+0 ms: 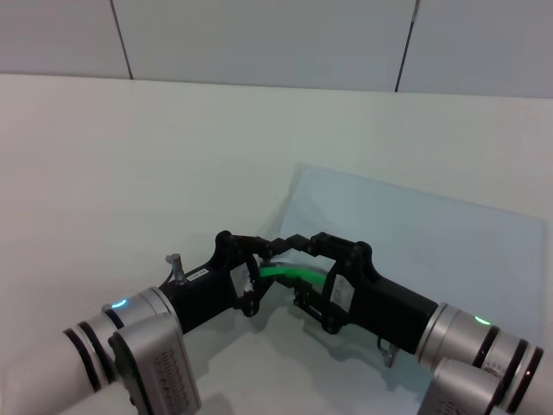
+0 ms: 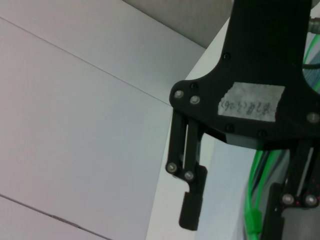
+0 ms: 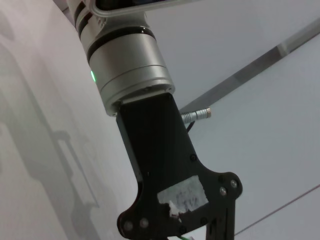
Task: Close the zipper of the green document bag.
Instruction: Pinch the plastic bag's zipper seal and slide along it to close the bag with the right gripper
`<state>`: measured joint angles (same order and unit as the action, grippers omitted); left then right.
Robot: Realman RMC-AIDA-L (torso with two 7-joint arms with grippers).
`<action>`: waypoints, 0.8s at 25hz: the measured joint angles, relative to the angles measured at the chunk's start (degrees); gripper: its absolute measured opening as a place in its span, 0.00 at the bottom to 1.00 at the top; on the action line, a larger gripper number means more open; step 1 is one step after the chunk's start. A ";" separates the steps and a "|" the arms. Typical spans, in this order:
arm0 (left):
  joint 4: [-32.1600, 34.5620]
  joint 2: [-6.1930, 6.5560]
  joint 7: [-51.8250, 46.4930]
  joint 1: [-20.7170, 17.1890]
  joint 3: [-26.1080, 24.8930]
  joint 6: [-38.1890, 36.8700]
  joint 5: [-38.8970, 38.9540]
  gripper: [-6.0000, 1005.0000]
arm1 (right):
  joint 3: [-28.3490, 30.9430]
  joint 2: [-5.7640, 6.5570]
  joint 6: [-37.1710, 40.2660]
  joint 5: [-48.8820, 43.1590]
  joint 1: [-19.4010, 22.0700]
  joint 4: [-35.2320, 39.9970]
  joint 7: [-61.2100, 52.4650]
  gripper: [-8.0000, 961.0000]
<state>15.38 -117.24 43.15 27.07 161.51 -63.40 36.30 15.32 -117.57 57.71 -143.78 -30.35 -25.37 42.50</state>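
The green document bag [image 1: 415,233] lies flat on the white table, to the right of centre in the head view. Its zipper [image 1: 294,273] arches up off the table at the bag's near corner. My left gripper [image 1: 259,270] sits at the strip's left end and looks shut on it. My right gripper [image 1: 292,270] stands just to the right, open, its fingers straddling the strip. In the left wrist view the right gripper [image 2: 235,215] shows its fingers [image 2: 192,205] well apart, with the zipper [image 2: 252,200] and its slider tab running between them.
The white table [image 1: 130,173] stretches left and back to a panelled wall [image 1: 259,35]. The two grippers nearly touch at their upper fingers. The right wrist view shows only the left arm's silver wrist [image 3: 130,65] and black gripper body.
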 joint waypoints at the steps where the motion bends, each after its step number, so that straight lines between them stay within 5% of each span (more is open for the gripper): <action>1: 0.00 0.00 0.00 0.00 0.00 0.00 0.00 0.06 | 0.00 0.00 0.00 0.00 0.00 0.00 0.00 0.57; 20: 0.18 -0.07 0.00 0.00 0.03 -0.12 -1.13 0.06 | -0.38 -0.02 -3.59 -0.36 -0.70 -0.63 1.27 0.28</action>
<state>15.56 -117.31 43.15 27.06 161.54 -63.52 35.17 14.94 -117.59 54.12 -144.14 -31.04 -26.00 43.77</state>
